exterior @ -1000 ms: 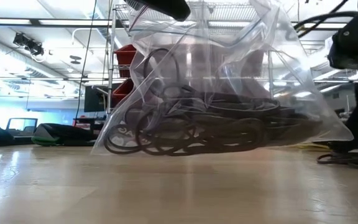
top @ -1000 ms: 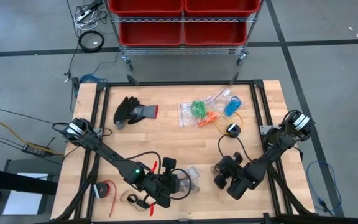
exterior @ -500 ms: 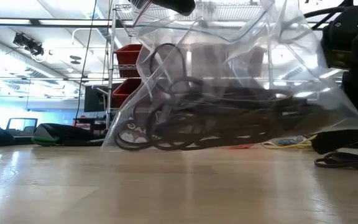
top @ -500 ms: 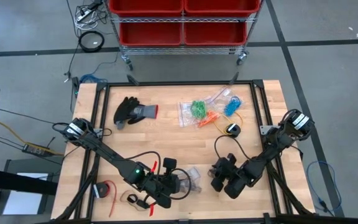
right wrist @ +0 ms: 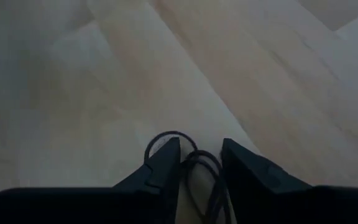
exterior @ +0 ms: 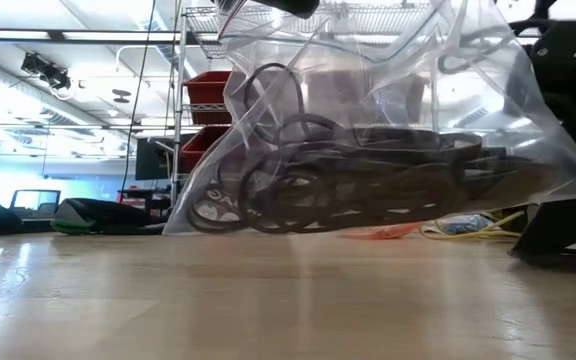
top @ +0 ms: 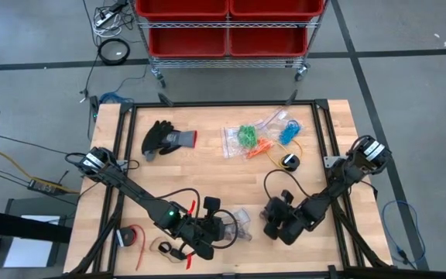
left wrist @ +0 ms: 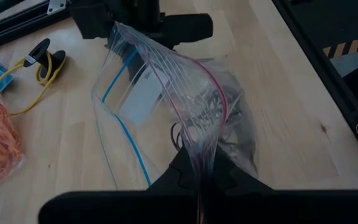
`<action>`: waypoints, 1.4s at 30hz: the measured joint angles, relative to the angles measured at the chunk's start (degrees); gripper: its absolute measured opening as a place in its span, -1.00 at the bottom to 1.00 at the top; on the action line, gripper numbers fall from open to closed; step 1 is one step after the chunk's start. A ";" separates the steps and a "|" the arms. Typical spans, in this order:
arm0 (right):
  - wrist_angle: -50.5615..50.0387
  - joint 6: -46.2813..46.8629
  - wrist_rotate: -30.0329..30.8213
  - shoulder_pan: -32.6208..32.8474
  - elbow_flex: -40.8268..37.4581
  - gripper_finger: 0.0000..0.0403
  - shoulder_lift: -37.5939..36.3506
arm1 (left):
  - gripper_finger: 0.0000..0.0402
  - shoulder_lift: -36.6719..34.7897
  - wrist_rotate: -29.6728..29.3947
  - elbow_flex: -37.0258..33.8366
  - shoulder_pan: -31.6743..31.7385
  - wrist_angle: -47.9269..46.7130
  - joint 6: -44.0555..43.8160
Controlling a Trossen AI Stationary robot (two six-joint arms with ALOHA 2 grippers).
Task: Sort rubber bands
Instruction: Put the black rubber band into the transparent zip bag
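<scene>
A clear zip bag [exterior: 368, 150] holding black rubber bands [exterior: 348, 190] hangs near the table's near edge. My left gripper [left wrist: 199, 163] is shut on the bag [top: 240, 219]. My right gripper [right wrist: 201, 152] stands open just to the bag's right [top: 272, 219], with black band loops [right wrist: 166, 140] between and ahead of its fingers. Green [top: 246, 136], orange [top: 259, 147] and blue [top: 289, 132] rubber bands lie in clear bags at the far middle of the table. My left gripper pinches the bag's zip edge [left wrist: 202, 140] between its two fingers, slanting down from the table's left. The bag hangs below the hold with its mouth spread. Its bulging bottom [exterior: 368, 228] sits low over the table; whether it rests there I cannot tell. My right gripper has black bands between its open fingers; whether they touch the bands I cannot tell.
A black glove [top: 165, 138] lies at the far left. A yellow cable with a black piece [top: 289, 161] lies right of centre. A red-and-black object [top: 134, 236] sits at the near left. Red bins [top: 227, 27] stand on a shelf beyond the far edge.
My right gripper has gone a little toward the table's left, closer to the bag. The bag has swung slightly, and the black bands inside it have shifted and bunched higher.
</scene>
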 joint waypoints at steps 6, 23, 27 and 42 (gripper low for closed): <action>-1.26 -1.85 -3.15 -2.79 0.00 -0.61 -0.22 | -0.99 0.00 -0.01 0.00 0.00 0.00 0.00; -13.51 -5.70 2.50 -4.59 6.74 -0.99 -2.81 | -0.99 0.00 0.00 0.00 0.00 -0.02 0.00; -21.34 -6.18 7.81 -4.12 10.73 -1.00 -5.94 | -0.99 0.00 -0.01 0.00 0.00 -0.01 0.00; -23.79 -16.18 16.59 -3.11 18.45 -1.00 -13.84 | -0.99 0.00 -0.02 0.00 0.00 -0.02 0.00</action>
